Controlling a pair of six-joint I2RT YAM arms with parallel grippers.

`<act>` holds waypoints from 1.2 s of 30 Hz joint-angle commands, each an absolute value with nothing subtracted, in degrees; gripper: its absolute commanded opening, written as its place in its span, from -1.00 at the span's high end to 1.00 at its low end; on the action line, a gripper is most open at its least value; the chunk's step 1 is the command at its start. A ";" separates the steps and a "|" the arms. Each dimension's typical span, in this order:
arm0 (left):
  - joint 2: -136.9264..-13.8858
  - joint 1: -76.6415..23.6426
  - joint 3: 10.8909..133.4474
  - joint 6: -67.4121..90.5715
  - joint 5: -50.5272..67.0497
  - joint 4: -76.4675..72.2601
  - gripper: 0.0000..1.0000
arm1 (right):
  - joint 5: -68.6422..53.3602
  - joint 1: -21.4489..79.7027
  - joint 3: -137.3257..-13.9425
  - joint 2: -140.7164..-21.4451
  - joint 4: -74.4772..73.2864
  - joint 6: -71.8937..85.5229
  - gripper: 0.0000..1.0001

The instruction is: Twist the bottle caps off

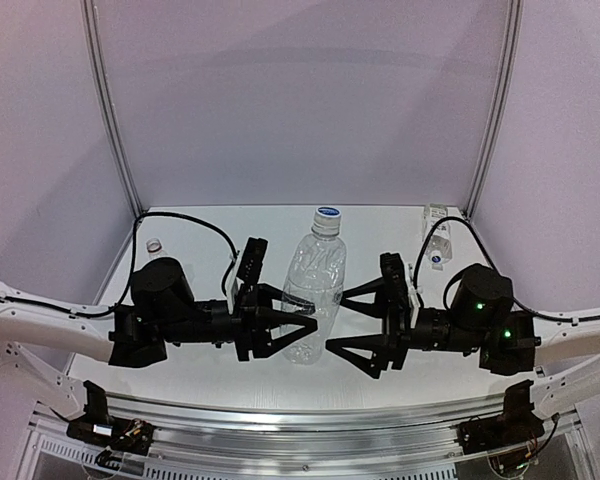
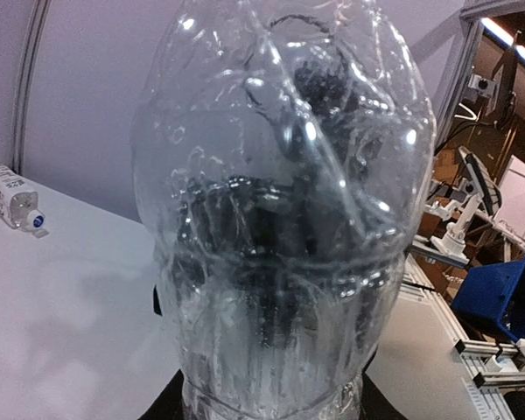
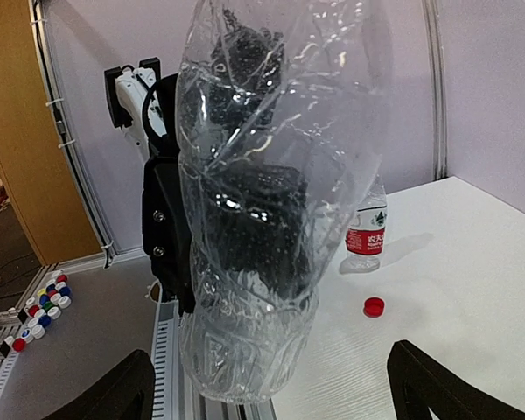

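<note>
Grips slim ribbed bottle [image 1: 315,275] low w/ left gripper [image 1: 292,332], front edge, centre, blue-white cap [image 1: 327,213] on. Holds right gripper [image 1: 340,320] level beside it, fingers spread wide. Far-left corner: red-labelled bottle [image 3: 365,234], loose red cap [image 3: 374,306] — far-right: white-labelled bottle [image 2: 9,194] lying.

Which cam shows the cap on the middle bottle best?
Top external: the blue-and-white cap shows whole, on the neck of the bottle. Both wrist views show only its crumpled clear body; the cap is out of frame.
</note>
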State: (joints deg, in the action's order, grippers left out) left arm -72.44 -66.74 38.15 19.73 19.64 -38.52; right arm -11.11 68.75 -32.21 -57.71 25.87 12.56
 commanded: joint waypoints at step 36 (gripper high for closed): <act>-81.42 -70.09 43.23 13.22 19.20 -37.79 -0.63 | -7.93 69.46 -32.92 -56.63 34.37 10.31 0.38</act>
